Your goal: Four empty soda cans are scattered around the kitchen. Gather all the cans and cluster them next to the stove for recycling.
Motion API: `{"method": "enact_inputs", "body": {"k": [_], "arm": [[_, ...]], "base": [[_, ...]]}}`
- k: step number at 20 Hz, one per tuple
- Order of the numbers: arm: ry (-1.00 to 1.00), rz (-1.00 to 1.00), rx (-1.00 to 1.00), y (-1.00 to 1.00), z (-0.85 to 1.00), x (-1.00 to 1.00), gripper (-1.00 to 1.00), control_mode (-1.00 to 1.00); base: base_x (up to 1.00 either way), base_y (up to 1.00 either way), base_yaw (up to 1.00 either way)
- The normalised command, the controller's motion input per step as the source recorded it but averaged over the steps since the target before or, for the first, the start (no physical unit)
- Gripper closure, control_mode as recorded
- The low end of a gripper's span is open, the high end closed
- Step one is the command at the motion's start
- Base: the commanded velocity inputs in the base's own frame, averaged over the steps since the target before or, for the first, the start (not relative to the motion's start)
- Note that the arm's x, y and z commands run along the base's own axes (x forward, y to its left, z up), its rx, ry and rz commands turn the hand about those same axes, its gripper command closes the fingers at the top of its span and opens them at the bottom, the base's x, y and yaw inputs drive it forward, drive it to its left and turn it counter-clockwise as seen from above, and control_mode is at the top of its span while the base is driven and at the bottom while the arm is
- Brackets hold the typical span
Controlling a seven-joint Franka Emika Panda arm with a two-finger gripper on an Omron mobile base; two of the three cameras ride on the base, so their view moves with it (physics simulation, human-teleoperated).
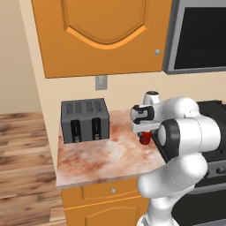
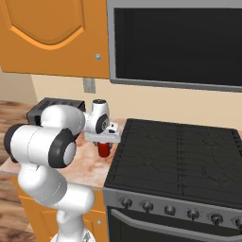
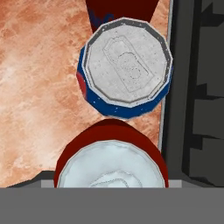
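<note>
Scanning from the left in the left base view, you first meet the grey toaster [image 1: 84,120] standing at the back of the marbled bench [image 1: 101,154], under the orange wall cabinet [image 1: 101,35]. Further right, the pincer [image 1: 144,132] points down over a red can [image 1: 144,139] that stands upright on the bench, just beside the edge of the stove [image 2: 175,156]. In the right base view you see the same red can [image 2: 104,149] under the pincer [image 2: 104,140], at the stove's left side. Looking through the hand view, you see three cans close together by the stove's black edge [image 3: 192,96]: a red can at the top, a blue can [image 3: 127,70] and the red can [image 3: 111,164] nearest the camera. You cannot tell from the pictures how far the pincer stands open, or whether it grips the red can.
</note>
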Motion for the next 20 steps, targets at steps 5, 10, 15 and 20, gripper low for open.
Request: {"method": "enact_inputs", "body": {"k": [5, 10, 15, 20], "arm": [[0.0, 0.0, 0.0, 0.0, -0.15, 0.0, -1.0, -1.0], [0.0, 0.0, 0.0, 0.0, -0.01, 0.0, -1.0, -1.0], [0.0, 0.0, 0.0, 0.0, 0.07, 0.0, -1.0, -1.0], [0.0, 0.0, 0.0, 0.0, 0.37, -0.01, -1.0, -1.0]], "base": [[0.0, 0.0, 0.0], [0.0, 0.0, 0.0], [0.0, 0.0, 0.0], [0.0, 0.0, 0.0]]}}
